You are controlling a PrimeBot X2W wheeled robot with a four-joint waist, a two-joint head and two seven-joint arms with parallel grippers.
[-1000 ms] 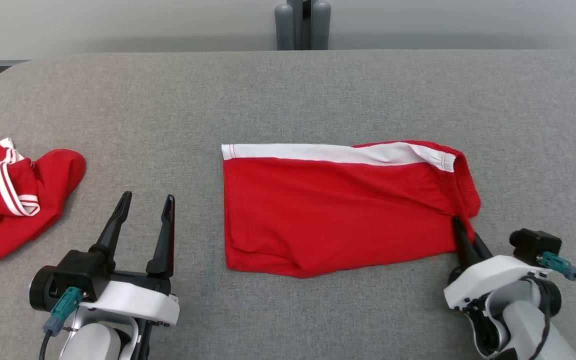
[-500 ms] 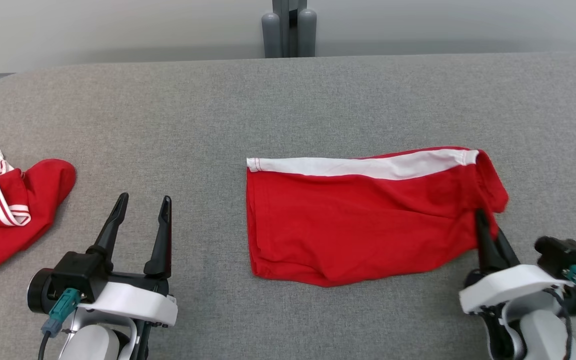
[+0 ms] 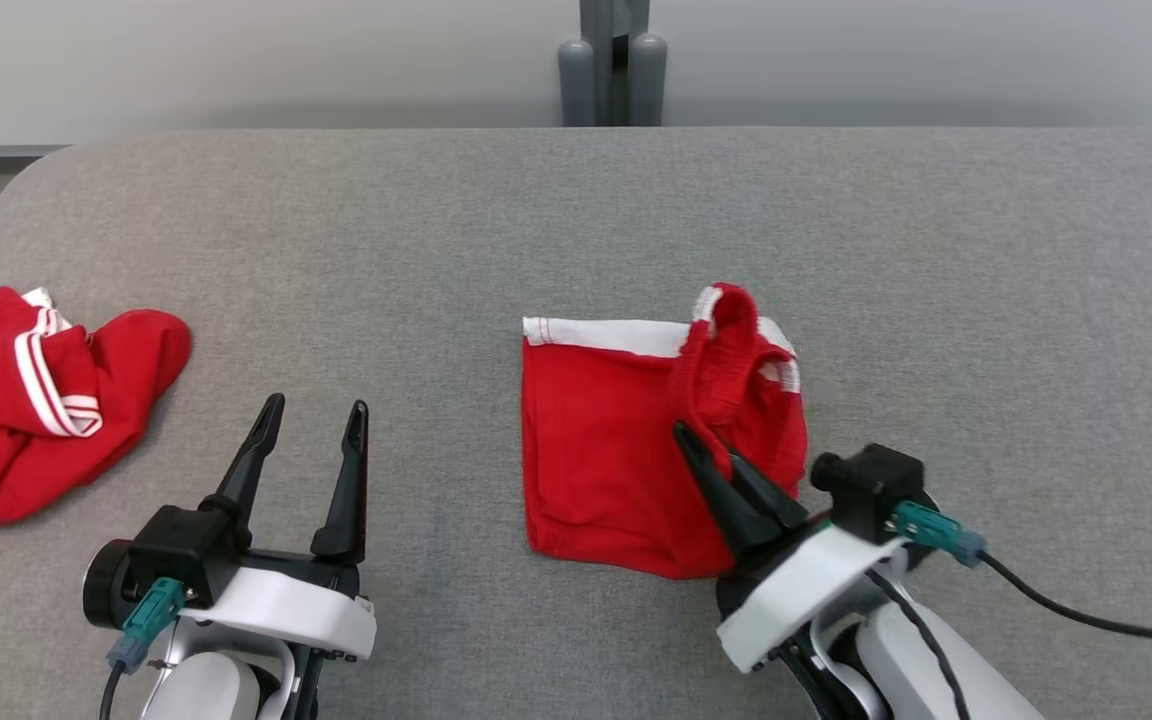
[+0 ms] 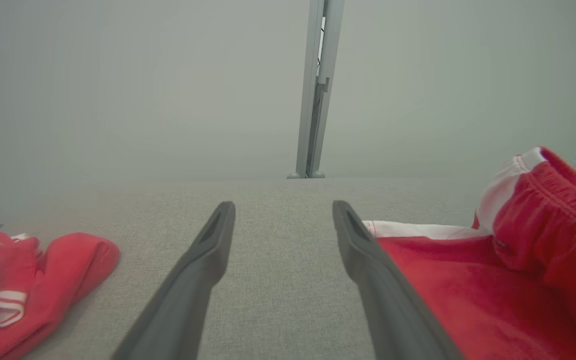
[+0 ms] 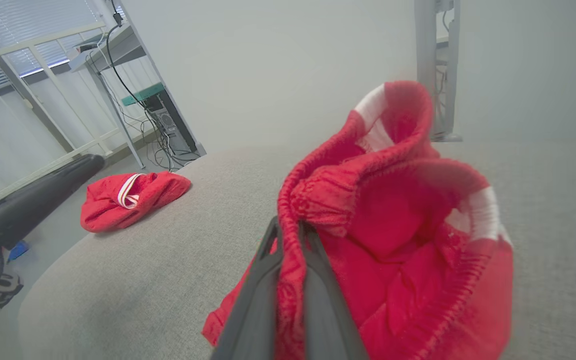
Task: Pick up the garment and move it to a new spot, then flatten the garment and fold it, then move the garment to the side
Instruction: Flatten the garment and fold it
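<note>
**Item: garment** (image 3: 616, 450), red shorts with a white band. It lies right of centre on the grey tabletop (image 3: 496, 230), toward the near side. We see its left part flat. Its right part is raised and doubled over leftward, with the elastic waistband (image 3: 726, 350) standing up in a loop.

**Handling, as we judge it:** light, soft and limp. It will sag from any single hold and will not keep a shape. It is not fragile. The knit likely drags on the felt-like tabletop rather than slides. We would take hold at a corner, on the gathered waistband or a hem, where the cloth is thickest.

**Right tool** (image 3: 706, 447): closed tight, pinching a red edge of the garment beside the waistband.

**Left tool** (image 3: 318, 402): spread wide and holding nothing. It sits over bare tabletop left of the garment, clear of it.

**Count:**
- Garment in work: one.
- Second red garment (image 3: 36, 410) with white stripes: one, crumpled at the left edge, well apart.
- Tools: two.
- Grey post (image 3: 611, 70) beyond the far edge: one.
- Cable (image 3: 1086, 620) trailing off the right arm: one.
</note>
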